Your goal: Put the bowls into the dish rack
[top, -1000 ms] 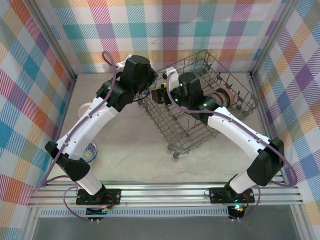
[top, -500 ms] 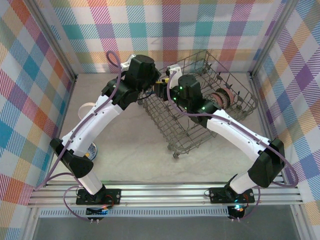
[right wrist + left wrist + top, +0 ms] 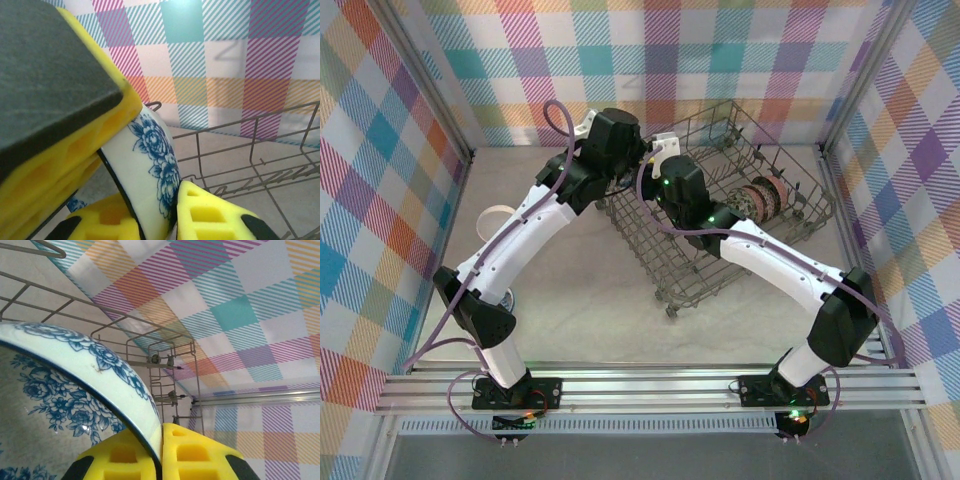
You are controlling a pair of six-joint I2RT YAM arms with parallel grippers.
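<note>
White ceramic with blue printed flowers, the small round bowl point(image 3: 60, 390) hangs in the air at the far left corner of the grey wire dish rack point(image 3: 650, 265), above its rim and not yet between the tines. The left end effector point(image 3: 161, 440) is closed on the rim of this bowl with its yellow pads. The right end effector point(image 3: 150, 220) stood wide one second ago; now its pads have come together on the same rim, and the right end effector has moved a little toward the back wall. So I judge that this is a hand-over: two grips hold one bowl, and the left one must let go before the right can lower it. Two dark patterned bowls point(image 3: 760, 195) already stand in the rack.
</note>
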